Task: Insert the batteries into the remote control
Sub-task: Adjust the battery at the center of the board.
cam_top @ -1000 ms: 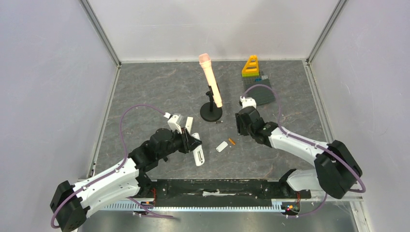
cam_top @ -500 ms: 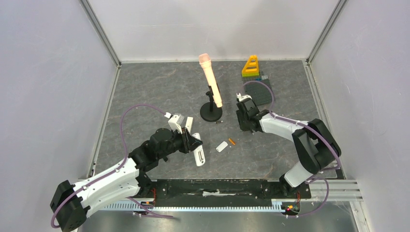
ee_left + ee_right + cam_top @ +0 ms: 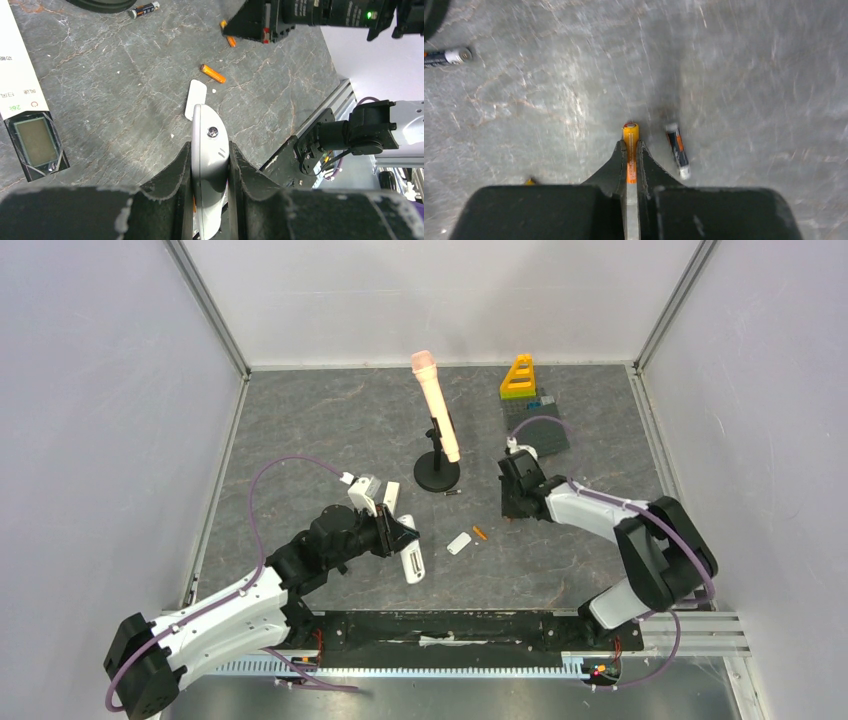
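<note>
**Right gripper** [image 3: 630,150]: jaws closed hard on an orange battery [image 3: 630,134]. The battery is pinched lengthwise along the fingers, with its capped end poking out past the tips. The table [image 3: 749,75] is close underneath, and I cannot tell whether the cell has left the surface.

**Left gripper** [image 3: 210,152]: clamped on the white remote control [image 3: 210,125], which it appears to hold up off the table. In the top view this sits well to the left of the right gripper, so the carry runs right to left.

**Step in hand (my reading):** lift away with the first cell.

**Notes to self:**
- Raise straight up. A dark grey battery [image 3: 676,150] lies just beside the right-hand finger, and any sideways drag would likely roll it.
- The grip runs along the cell's axis, so the cell could slide endwise. Move slowly.
- Check which end leads before presenting it. I cannot make out the battery bay in any view, so the left wrist may need turning.

**Also on the table:**
- A second orange battery [image 3: 213,73] lies near the loose battery cover [image 3: 195,100], between the two grippers.
- The far dark grey battery [image 3: 143,8] rests by the microphone stand [image 3: 437,480].
</note>
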Motion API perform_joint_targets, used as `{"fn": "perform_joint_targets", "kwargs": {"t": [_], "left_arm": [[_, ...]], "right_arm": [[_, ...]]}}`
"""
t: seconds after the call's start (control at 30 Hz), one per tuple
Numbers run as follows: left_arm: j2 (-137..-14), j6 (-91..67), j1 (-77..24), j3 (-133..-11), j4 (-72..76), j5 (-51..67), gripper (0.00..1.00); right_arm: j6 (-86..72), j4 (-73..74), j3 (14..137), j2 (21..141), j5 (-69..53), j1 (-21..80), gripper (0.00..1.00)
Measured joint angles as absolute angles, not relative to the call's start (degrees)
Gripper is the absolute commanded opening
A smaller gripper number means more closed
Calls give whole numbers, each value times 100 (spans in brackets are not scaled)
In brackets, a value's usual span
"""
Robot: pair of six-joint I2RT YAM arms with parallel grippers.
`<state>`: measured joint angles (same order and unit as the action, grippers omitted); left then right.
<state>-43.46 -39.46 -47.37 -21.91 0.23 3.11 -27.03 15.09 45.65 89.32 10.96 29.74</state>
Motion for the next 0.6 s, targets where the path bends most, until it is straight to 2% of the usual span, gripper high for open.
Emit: {"fn": "perform_joint_targets", "kwargs": {"t": [0.23, 0.57, 0.6], "left_arm": [[-4353, -3946, -4737, -2191, 156, 311, 2], [-4390, -3946, -4737, -2191, 250, 309, 2], [-4407, -3948, -4737, -2191, 266, 309, 2]], "right_arm": [[-4598, 1623, 3763, 8088, 980, 2974, 0], [-6980, 2917, 3907, 7964, 1350, 3092, 0], [-7116, 3009, 3922, 7964, 1376, 3096, 3]]}}
